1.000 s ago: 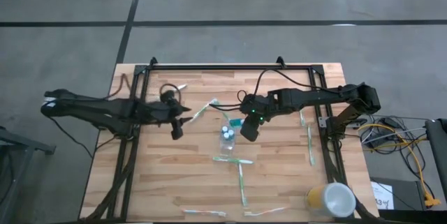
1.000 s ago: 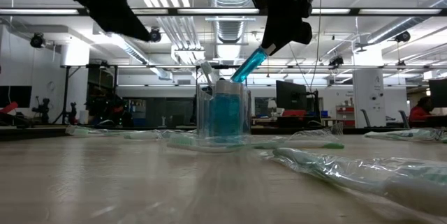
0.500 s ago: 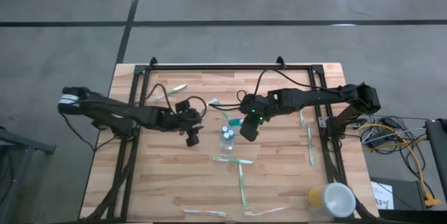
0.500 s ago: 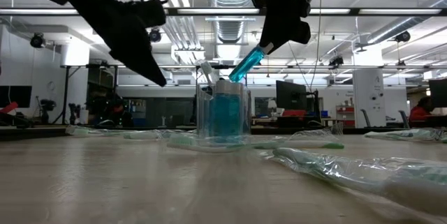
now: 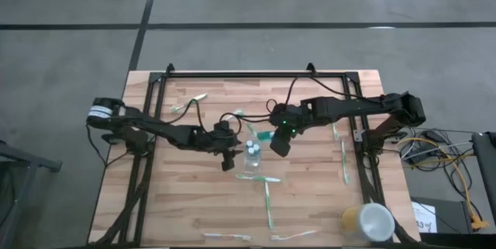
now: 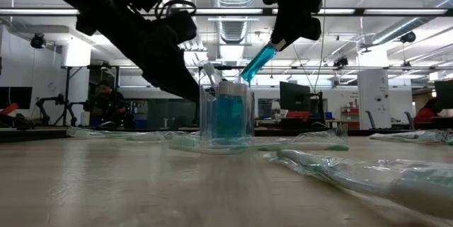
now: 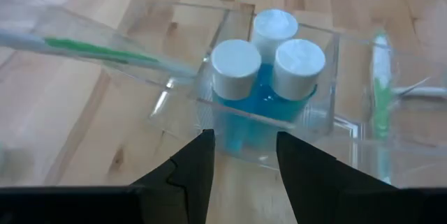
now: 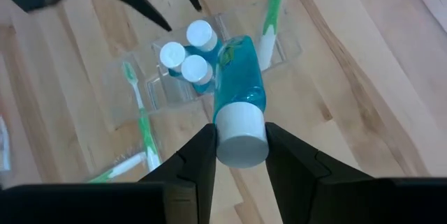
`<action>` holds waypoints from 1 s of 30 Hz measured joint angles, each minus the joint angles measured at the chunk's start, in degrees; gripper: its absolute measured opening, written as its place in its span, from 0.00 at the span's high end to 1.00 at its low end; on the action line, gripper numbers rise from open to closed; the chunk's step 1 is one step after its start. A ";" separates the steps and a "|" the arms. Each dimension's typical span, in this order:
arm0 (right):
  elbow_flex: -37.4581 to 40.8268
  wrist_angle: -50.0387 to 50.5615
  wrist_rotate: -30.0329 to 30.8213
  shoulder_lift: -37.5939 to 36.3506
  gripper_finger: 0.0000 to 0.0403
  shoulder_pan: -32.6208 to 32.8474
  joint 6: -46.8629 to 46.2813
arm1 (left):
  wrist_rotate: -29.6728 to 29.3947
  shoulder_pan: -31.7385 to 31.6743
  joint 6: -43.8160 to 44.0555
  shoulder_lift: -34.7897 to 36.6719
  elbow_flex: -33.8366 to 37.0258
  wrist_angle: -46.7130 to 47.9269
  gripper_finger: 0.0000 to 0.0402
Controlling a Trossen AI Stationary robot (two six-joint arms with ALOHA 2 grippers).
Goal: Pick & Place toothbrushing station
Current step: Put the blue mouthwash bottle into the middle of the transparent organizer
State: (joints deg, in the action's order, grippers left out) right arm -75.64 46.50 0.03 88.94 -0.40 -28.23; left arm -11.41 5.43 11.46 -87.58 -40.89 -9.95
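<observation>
On the wooden worktop (image 5: 155, 202) the left gripper (image 5: 227, 161) sits low near the middle, just left of the clear plastic cup (image 5: 252, 153), its jaws parted and holding nothing; the left wrist view shows its fingers (image 7: 192, 175) standing just short of the cup's wall. The cup holds three tubes (image 7: 269, 42) with white round caps, upright and blue inside. Just right of the cup, raised above it, the right gripper (image 5: 277, 143) has its jaws clamped on a fourth blue tube (image 8: 238, 105) at the cap end, tilted toward the cup. Toothbrushes (image 5: 267, 205) lie scattered about the worktop, and a yellow cup (image 5: 366, 222) stands at its near right corner.
</observation>
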 joint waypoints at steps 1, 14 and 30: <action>0.00 0.22 0.00 -0.28 0.74 0.00 -0.05 | 0.02 0.00 0.05 -0.56 0.01 -0.56 0.60; -0.02 5.41 0.39 -2.74 0.74 0.00 -0.28 | 0.08 -0.80 -1.27 -2.62 0.01 -6.54 0.60; -0.02 5.63 1.66 -2.72 0.74 -0.04 -0.26 | 4.04 -4.28 -2.88 -6.03 0.01 -12.82 0.60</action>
State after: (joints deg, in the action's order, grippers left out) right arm -75.66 52.13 1.69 86.21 -0.45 -28.49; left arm -7.37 1.15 8.58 -93.61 -40.88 -22.77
